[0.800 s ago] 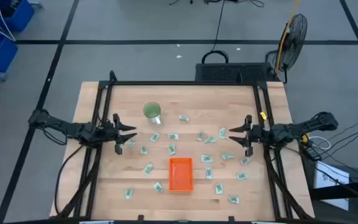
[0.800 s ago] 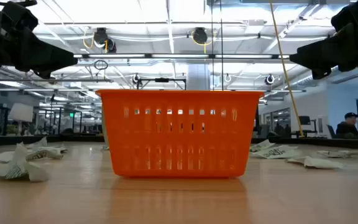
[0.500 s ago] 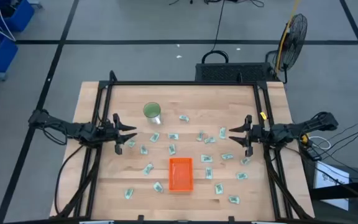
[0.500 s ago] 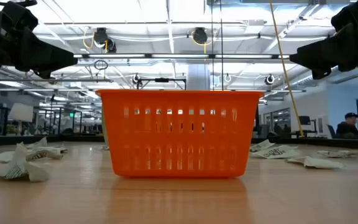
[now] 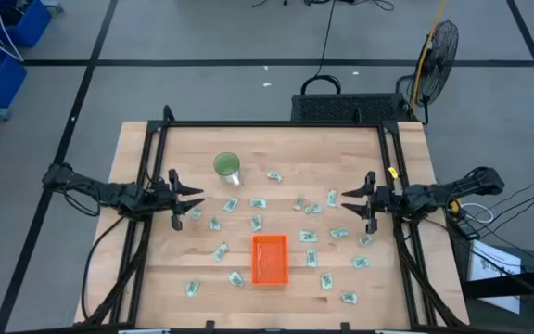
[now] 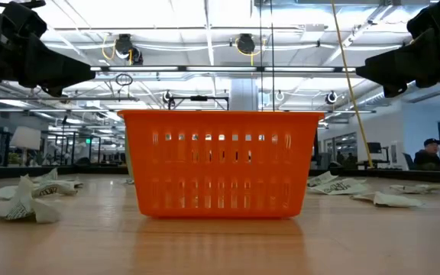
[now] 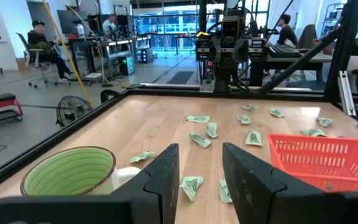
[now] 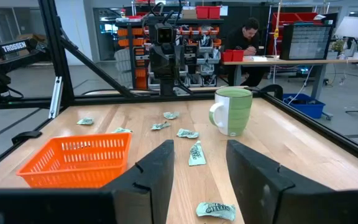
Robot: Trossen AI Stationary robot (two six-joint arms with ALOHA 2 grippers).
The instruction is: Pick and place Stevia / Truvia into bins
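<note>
Several pale green and white sachets (image 5: 257,223) lie flat, scattered over the wooden table around the orange tray (image 5: 269,259), which stands near the table's near edge and fills the low view's middle (image 6: 220,164). My left gripper (image 5: 196,198) hovers open above the table's left side, over a sachet (image 5: 196,214). My right gripper (image 5: 349,200) hovers open above the right side, fingers toward the centre. Each wrist view shows open fingers (image 7: 201,180) (image 8: 201,171) with sachets (image 7: 191,186) (image 8: 196,153) and the tray (image 7: 319,155) (image 8: 76,158) beyond.
A green and white mug (image 5: 227,168) stands upright on the table's far left part, close to my left gripper. A black frame (image 5: 272,125) rims the table. A fan (image 5: 434,51) stands on the floor beyond. People sit at desks in the room behind (image 8: 247,40).
</note>
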